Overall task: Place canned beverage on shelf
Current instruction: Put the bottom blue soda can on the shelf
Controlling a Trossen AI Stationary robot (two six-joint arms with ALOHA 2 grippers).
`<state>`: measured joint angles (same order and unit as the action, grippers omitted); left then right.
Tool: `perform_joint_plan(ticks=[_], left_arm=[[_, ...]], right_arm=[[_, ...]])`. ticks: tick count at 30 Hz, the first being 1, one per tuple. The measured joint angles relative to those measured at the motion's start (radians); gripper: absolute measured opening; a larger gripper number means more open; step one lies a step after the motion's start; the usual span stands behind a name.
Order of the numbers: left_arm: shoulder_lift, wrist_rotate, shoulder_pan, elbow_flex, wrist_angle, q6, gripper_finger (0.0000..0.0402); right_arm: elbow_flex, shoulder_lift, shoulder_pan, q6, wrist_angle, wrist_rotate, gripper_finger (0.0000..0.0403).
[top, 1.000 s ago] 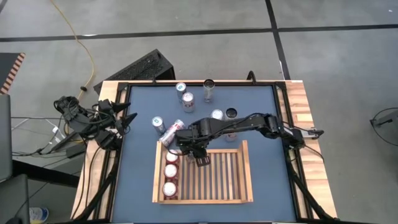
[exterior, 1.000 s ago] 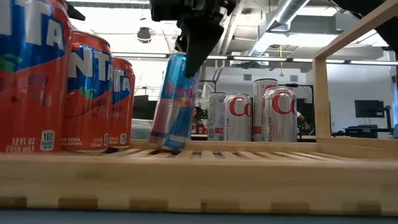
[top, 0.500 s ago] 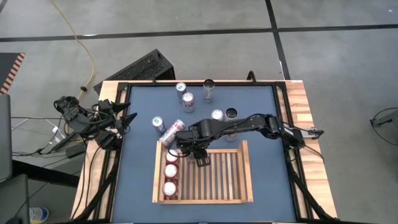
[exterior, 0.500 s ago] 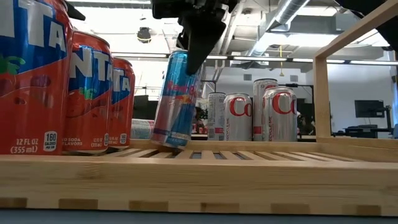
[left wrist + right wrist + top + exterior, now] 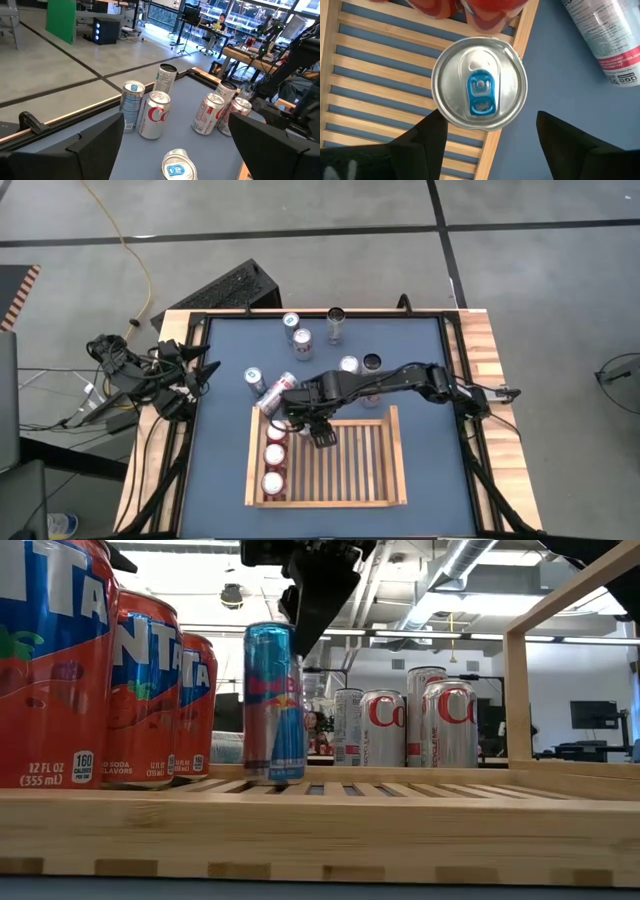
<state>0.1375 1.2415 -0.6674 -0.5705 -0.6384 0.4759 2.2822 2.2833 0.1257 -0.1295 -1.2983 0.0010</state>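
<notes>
I read "FANTA" and "12 FL OZ (355 mL)" on the 3 orange aluminium cans (image 5: pixel 110 680) at the left of the low view, standing in the slatted light-wood shelf (image 5: pixel 400 825). Beside them, left of centre, the slim blue-and-silver beverage can (image 5: pixel 273 705) stands upright on the slats, near the rim, its round silver lid bearing a blue tab. My right pincer (image 5: pixel 318 585) hangs above it, fingers apart, off the can. Behind stand silver Coke cans (image 5: pixel 410 730) with red lettering. My left pincer (image 5: pixel 170 145) waits spread wide at the bench's left edge.
</notes>
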Motion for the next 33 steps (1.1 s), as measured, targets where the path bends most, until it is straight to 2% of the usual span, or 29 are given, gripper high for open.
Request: perform_joint_plan(ticks=[11,33], left_arm=[[0.0,0.0,0.0,0.0,0.0,0.0,0.0348],[0.0,-0.001,0.0,0.0,-0.011,0.0,0.0348]], right_arm=[[0.0,0.0,0.003,-0.01,-0.023,-0.001,0.0271],[0.0,0.0,0.005,-0.089,0.101,-0.031,0.0268]])
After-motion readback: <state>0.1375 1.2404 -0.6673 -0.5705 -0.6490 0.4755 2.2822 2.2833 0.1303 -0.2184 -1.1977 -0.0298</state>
